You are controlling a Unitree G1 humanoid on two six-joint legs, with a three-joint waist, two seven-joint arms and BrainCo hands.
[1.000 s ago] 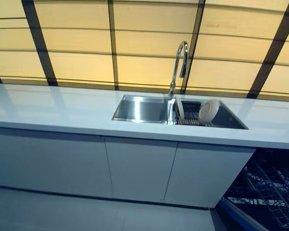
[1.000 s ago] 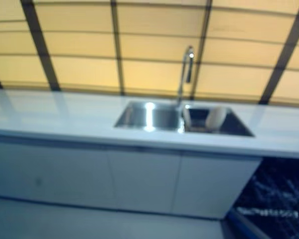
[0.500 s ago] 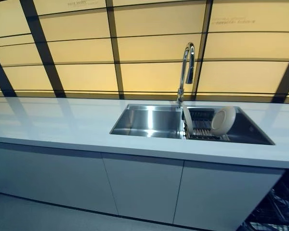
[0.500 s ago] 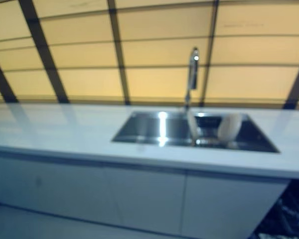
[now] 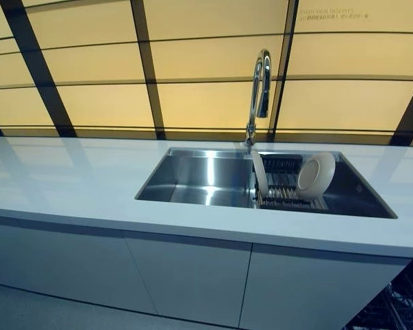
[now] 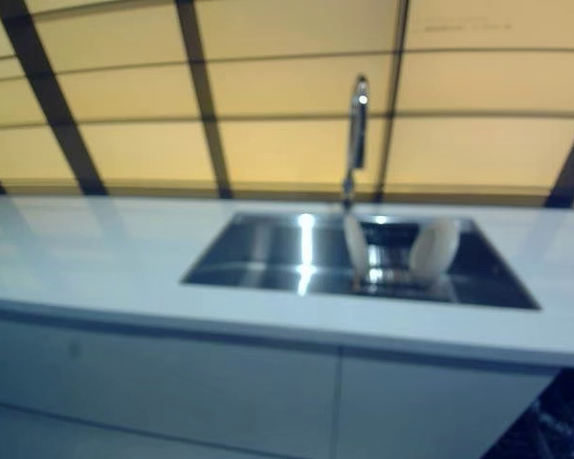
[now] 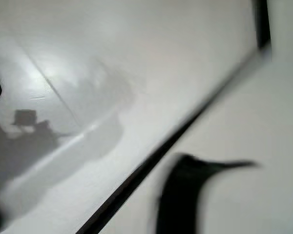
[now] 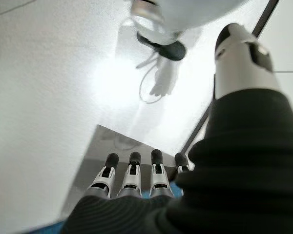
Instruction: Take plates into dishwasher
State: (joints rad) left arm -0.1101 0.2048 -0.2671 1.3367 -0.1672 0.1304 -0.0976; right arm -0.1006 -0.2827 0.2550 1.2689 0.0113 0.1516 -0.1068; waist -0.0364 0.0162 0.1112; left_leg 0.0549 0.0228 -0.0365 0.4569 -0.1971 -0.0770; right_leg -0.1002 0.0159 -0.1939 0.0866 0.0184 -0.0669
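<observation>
Far ahead of the right robot hand (image 8: 136,180), which hangs low with fingers straight and empty (the left's state I cannot tell), the table (image 5: 76,182) holds a sink (image 5: 206,180) whose rack (image 5: 286,192) props 2 plates, plate (image 5: 315,175) and plate (image 5: 259,175), likely rigid, slick, breakable, best pinched at the upper rim.

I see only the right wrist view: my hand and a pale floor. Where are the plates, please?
Observer: A cream plate stands on edge in the dish rack, in the right half of the sink.
Operator: Is there only this one?
Observer: No, a second plate stands edge-on at the rack's left end, below the faucet.
Operator: And the dishwasher?
Observer: Its wire basket shows at the lower right, below the counter.
</observation>
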